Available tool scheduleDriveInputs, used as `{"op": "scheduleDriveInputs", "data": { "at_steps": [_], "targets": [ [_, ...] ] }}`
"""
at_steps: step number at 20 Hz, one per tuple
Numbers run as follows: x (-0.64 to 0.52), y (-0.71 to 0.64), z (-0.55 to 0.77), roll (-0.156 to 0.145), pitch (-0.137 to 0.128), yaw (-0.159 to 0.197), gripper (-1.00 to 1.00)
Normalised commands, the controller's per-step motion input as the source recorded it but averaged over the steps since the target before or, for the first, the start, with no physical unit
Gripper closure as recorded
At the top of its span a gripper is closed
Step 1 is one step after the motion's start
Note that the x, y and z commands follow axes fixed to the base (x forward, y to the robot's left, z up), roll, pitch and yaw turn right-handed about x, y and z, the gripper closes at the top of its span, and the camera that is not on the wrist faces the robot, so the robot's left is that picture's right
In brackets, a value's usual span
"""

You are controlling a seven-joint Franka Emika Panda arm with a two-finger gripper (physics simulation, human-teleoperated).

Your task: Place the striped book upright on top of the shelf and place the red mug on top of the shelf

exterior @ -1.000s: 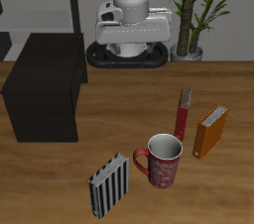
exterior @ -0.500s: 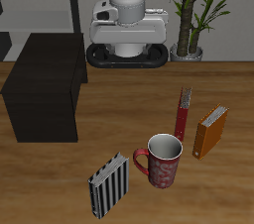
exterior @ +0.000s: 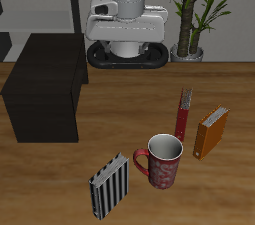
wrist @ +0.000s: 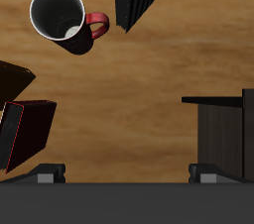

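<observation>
hovering tool (exterior: 124,22), holding nothing, jaws unclear

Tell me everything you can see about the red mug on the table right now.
The red mug stands upright on the wooden table near its front edge, with nothing inside. Its outside is red with a pale speckled pattern, its inside grey-white, and a looped red handle points toward the striped book beside it. The slim red book stands just behind it. Nothing grips it; only the table touches it.
</observation>
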Motion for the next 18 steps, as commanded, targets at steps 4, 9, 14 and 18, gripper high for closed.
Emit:
{"op": "scheduleDriveInputs", "data": {
  "at_steps": [4, 9, 14, 18],
  "targets": [
    [0.38, -0.13, 0.15, -0.042, -0.004, -0.023, -1.00],
    [0.30, -0.05, 0.03, 0.028, 0.003, -0.013, -1.00],
    [0.31, -0.05, -0.02, -0.002, 0.009, -0.035, -1.00],
    [0.45, -0.09, 0.01, -0.049, -0.008, -0.013, -1.00]
  ]
}}
